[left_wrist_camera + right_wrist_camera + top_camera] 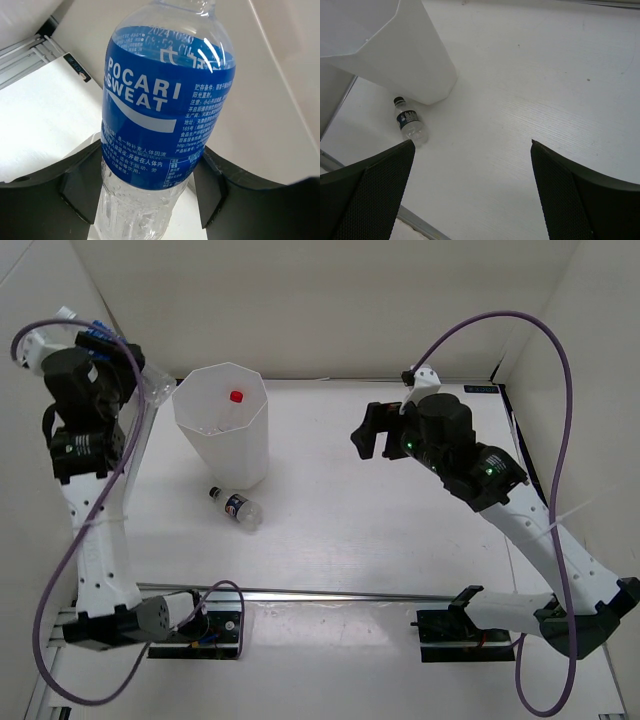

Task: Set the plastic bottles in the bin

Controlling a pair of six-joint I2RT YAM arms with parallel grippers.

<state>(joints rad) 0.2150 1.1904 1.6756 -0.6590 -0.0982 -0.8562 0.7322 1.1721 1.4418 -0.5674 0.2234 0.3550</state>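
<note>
The tall white faceted bin (222, 435) stands left of the table's middle. A red cap (236, 396) shows inside it. My left gripper (125, 365) is raised at the far left beside the bin's rim, shut on a blue-labelled clear bottle (152, 386). In the left wrist view this bottle (165, 110) fills the frame between the black fingers (80, 187). A short dark-labelled bottle with a black cap (238, 508) lies on the table at the bin's near side. It also shows in the right wrist view (410, 125), next to the bin (395, 45). My right gripper (375, 430) is open and empty above the middle of the table (472, 150). A second blue-labelled bottle is not visible.
A metal rail (330, 593) runs across the near edge of the table, also seen low in the right wrist view (415, 222). White walls enclose the table at the back and both sides. Purple cables loop over both arms.
</note>
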